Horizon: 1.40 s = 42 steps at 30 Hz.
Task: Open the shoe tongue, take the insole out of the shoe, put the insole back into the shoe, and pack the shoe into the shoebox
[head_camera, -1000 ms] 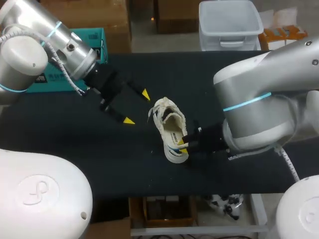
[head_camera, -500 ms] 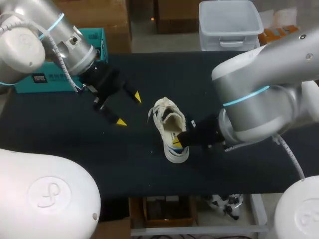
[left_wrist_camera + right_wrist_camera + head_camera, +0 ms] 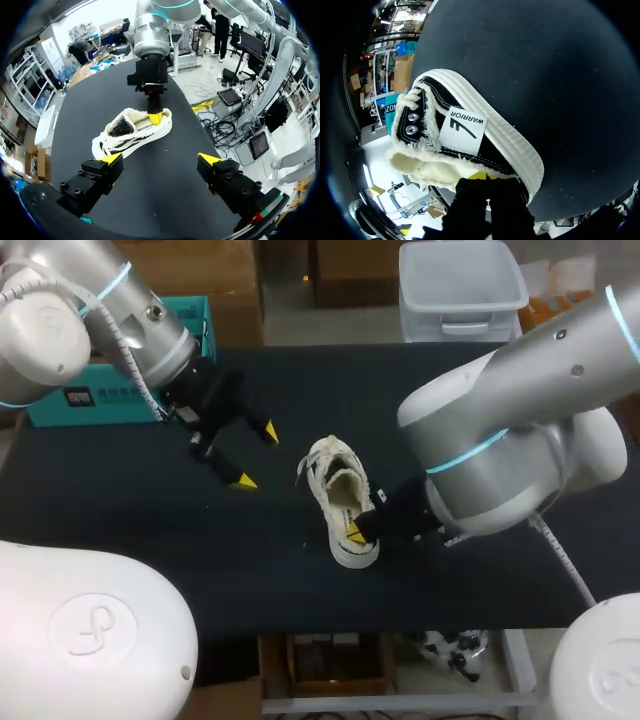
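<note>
1. Table point(image 3: 300, 390): black top, same as 1 s ago.
2. Right arm point(image 3: 510, 450): swung in from the right and turned over the last second, so more of it covered the table's right side.
3. Left arm point(image 3: 90, 310): pulled back a little toward the far-left corner, away from the shoe.
4. Shoebox point(image 3: 45, 415): teal, at the table's far-left edge, partly behind the left arm. It hadn't moved.
5. Shoe point(image 3: 340, 495) point(image 3: 132, 132) point(image 3: 470, 135): cream and black, upright on its sole mid-table, laces toward the far side, heel toward the near edge. Same spot and pose as before.
6. Left gripper point(image 3: 256, 456) point(image 3: 160, 159): tips spread wide, nothing between them. It hung near the shoe, clearly apart from it, and was slightly farther back than 1 s ago.
7. Right gripper point(image 3: 357, 533) point(image 3: 155, 116) point(image 3: 485, 181): had been over the heel opening, now sat against the shoe's heel-side wall. It had closed.
8. Label point(image 3: 465, 129) point(image 3: 145, 128): white patch on the shoe's side by the right gripper, with dark print and a slanted mark.
</note>
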Available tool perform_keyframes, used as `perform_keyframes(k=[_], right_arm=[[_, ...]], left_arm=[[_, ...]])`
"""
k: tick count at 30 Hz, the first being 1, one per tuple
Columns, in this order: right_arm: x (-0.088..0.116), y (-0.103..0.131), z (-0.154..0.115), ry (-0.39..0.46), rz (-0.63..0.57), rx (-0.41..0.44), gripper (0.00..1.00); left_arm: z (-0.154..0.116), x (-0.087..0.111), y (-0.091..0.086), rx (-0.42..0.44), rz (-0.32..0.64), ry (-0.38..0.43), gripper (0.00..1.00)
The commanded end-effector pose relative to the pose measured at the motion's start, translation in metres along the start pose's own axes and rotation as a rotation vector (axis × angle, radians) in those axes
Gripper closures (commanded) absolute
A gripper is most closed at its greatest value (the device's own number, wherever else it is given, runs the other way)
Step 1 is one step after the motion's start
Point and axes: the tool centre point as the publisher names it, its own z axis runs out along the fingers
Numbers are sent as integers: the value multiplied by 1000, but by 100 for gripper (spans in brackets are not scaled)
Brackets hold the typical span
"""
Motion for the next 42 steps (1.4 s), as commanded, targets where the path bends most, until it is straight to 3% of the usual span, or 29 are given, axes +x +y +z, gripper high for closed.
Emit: perform_keyframes(k=[1, 8, 10, 17, 22, 25, 26, 27, 28, 37, 38, 40, 42], right_arm=[[-4, -5, 11, -17, -6, -33, 100], [8, -11, -14, 20, -66, -90, 100], [14, -14, -27, 46, -88, -98, 100], [22, -11, -78, 135, -159, -91, 100], [18, 2, -102, 174, -272, -16, 100], [14, 10, -114, 150, -370, -3, 100], [12, 16, -124, 160, -380, 14, 62], [12, 16, -124, 160, -380, 14, 0], [12, 16, -124, 160, -380, 14, 0], [12, 16, -124, 160, -380, 14, 0], [14, 22, -122, 93, -359, 8, 0], [20, 28, -123, 52, -405, 53, 0], [23, 30, -130, -17, -419, 15, 0]], left_arm=[[3, -7, 4, -36, -102, 3, 0], [6, -10, 12, -130, -297, -48, 0], [6, -9, 11, -252, -350, -161, 0], [6, -9, 11, -252, -350, -161, 0], [6, -9, 11, -252, -350, -161, 0], [19, -4, 6, -272, -533, -153, 0], [28, -3, 4, -342, -675, -219, 0], [35, -2, 2, -453, -758, -377, 0], [39, 2, 1, -544, -753, -473, 0], [39, 2, 1, -544, -753, -473, 0], [42, -2, 0, -542, -796, -457, 0], [48, -7, 0, -537, -840, -441, 0], [53, -13, 2, -538, -935, -433, 0]])
